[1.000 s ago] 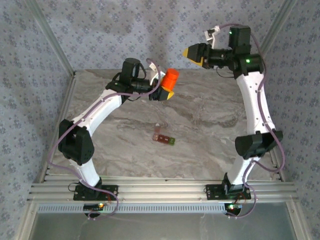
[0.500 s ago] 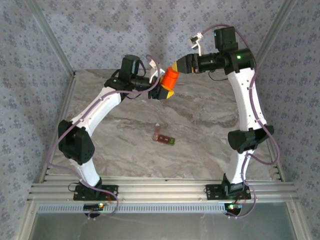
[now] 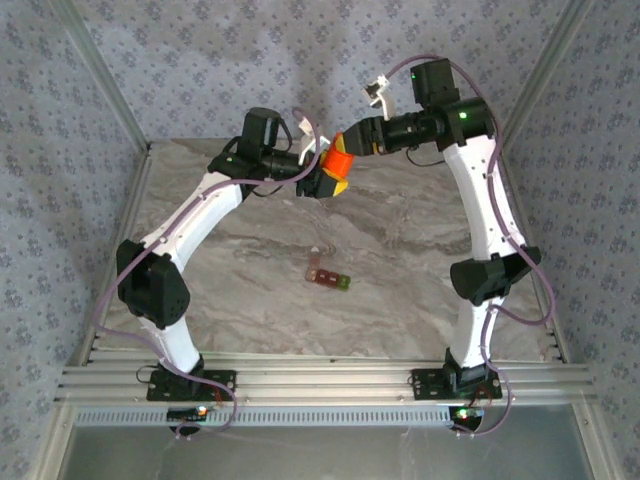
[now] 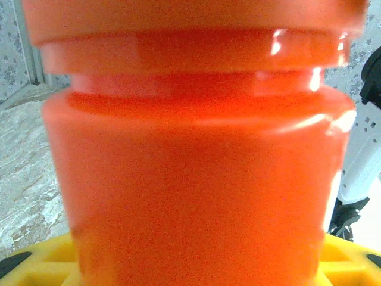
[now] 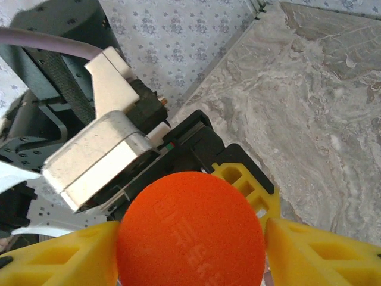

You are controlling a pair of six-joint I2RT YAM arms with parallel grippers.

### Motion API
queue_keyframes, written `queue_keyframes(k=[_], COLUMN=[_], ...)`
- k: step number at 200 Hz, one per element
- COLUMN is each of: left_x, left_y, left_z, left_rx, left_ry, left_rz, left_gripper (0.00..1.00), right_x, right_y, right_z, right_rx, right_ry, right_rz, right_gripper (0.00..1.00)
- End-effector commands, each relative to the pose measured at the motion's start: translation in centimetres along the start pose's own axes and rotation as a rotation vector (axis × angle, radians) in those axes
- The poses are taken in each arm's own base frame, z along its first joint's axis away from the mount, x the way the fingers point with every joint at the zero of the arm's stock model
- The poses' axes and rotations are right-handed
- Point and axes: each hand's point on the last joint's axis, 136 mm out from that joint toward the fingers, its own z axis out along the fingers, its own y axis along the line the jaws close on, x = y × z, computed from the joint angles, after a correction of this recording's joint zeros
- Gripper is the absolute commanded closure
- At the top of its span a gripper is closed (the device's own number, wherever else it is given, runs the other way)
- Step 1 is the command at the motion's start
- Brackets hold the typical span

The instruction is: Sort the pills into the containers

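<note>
Right claw, top view: our right gripper (image 3: 347, 143) sits over the cap end of the orange bottle (image 3: 339, 163), well above the table (image 3: 420, 260); from here we cannot tell how far its jaws have come in.
Left claw, top view: our left gripper (image 3: 325, 178) clamps the bottle's body, held up over the far side of the table.
Containers, top view: the containers (image 3: 328, 276) lie flat mid-table, well apart from both claws, green end to the right.
Left wrist view: the orange bottle (image 4: 196, 161) fills the space between yellow fingers (image 4: 41, 262); we judge the hold firm enough to resist a twist.
Right wrist view: yellow fingers (image 5: 59, 256) flank the round cap (image 5: 190, 232), touching or nearly so. We should seat both pads squarely on the cap's rim before turning, keeping the bottle upright so no pills spill.
</note>
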Motion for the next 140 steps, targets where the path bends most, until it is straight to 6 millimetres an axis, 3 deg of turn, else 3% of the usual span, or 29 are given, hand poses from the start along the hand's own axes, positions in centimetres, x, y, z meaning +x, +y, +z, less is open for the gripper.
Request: queue_keyframes(k=[1,40,94,127,140], left_x=[-1.0,-1.1,-1.4,-1.5,-1.4], left_y=[-0.7,-0.7,0.2,0.5,0.6], left_z=[0.0,0.1,0.2,0.2,0.3], left_rx=[0.036,0.032,-0.009,-0.02,-0.023], left_ry=[-0.017,-0.017,-0.024,-0.032,-0.032], left_rz=[0.04,0.042,0.054,0.057,0.058], left_gripper=[1.0,1.0,1.0,1.0,1.0], right_x=[-0.2,0.3,1.9,2.2,1.8], right_y=[0.2,-0.4,-3.0,-2.5,-2.4], right_z=[-0.1,0.1,1.7,3.2,2.9], right_rx=[0.011,0.042,0.262,0.276,0.251], right_ry=[0.0,0.013,0.031,-0.043,-0.086], right_rz=[-0.015,0.03,0.24,0.336,0.352], right_gripper=[0.44,0.55,0.58,0.56,0.54])
